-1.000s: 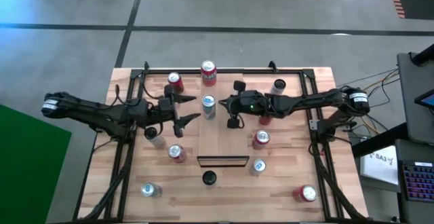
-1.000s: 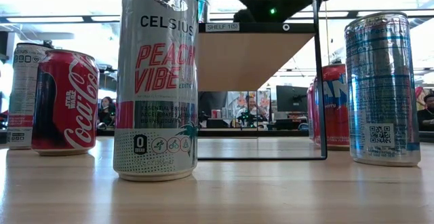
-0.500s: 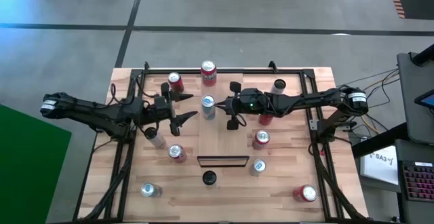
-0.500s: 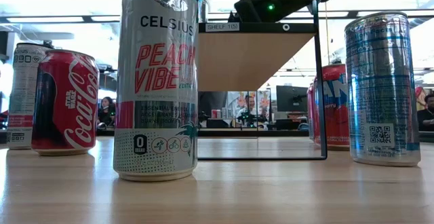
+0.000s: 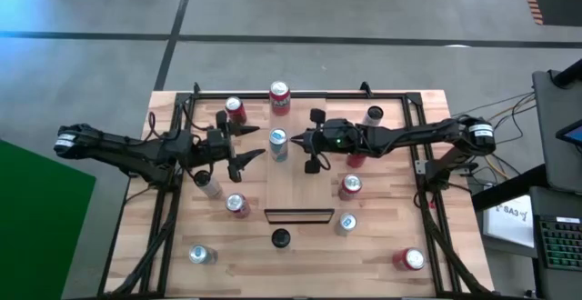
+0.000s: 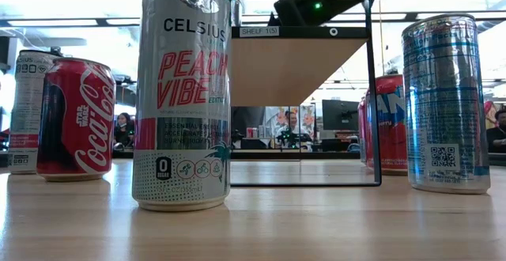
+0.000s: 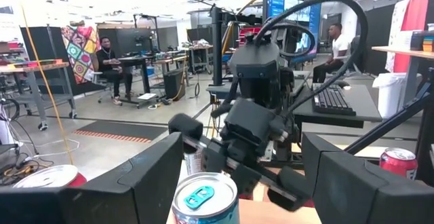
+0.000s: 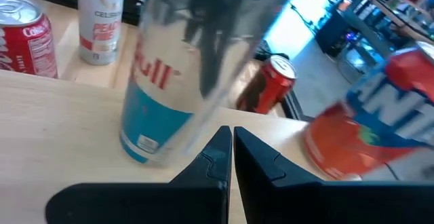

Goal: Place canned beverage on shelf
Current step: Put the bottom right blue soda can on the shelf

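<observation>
Nearest concern: the can stands on the shelf close to its left edge, between the two grippers. The left gripper stands open, fingers just short of the can and clear of it. The right gripper is closed and empty, its tip just beside the can. In my judgement, a nudge from either would tip the can off the edge. Its tab looks unbroken; the contents cannot be seen. On the shelf's far end stands a red can, upright.

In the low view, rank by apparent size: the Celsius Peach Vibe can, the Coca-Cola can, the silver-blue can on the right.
1. Celsius Peach Vibe can, though it stands nearest the camera.
2. Silver-blue can.
3. Coca-Cola can, clearly shortest.
</observation>
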`<control>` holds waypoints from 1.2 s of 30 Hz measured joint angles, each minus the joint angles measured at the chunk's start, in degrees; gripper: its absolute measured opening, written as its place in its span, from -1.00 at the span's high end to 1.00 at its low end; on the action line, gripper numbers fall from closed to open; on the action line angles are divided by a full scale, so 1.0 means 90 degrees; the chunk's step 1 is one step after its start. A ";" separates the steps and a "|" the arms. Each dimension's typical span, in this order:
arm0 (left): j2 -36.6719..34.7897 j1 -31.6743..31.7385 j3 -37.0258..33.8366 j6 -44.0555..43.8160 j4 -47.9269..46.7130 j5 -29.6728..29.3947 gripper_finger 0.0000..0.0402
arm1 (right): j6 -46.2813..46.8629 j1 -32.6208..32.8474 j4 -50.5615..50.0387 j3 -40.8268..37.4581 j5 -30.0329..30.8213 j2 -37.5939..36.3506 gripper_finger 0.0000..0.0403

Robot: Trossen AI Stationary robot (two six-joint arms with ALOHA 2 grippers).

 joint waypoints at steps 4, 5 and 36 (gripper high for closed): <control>0.0002 0.0000 0.0000 -0.0172 0.0019 0.0007 -0.33 | 0.0332 0.0046 -0.0529 0.0002 0.0209 -0.0293 0.96; 0.0027 -0.0002 0.0000 -0.0235 0.0053 0.0007 -0.33 | 0.0426 0.0085 -0.0651 0.0002 0.0293 -0.0383 0.96; 0.0389 -0.1021 0.0236 -0.0987 0.1145 0.0064 -0.33 | 0.5804 0.2218 -0.3231 0.0007 -0.0895 -0.2464 0.96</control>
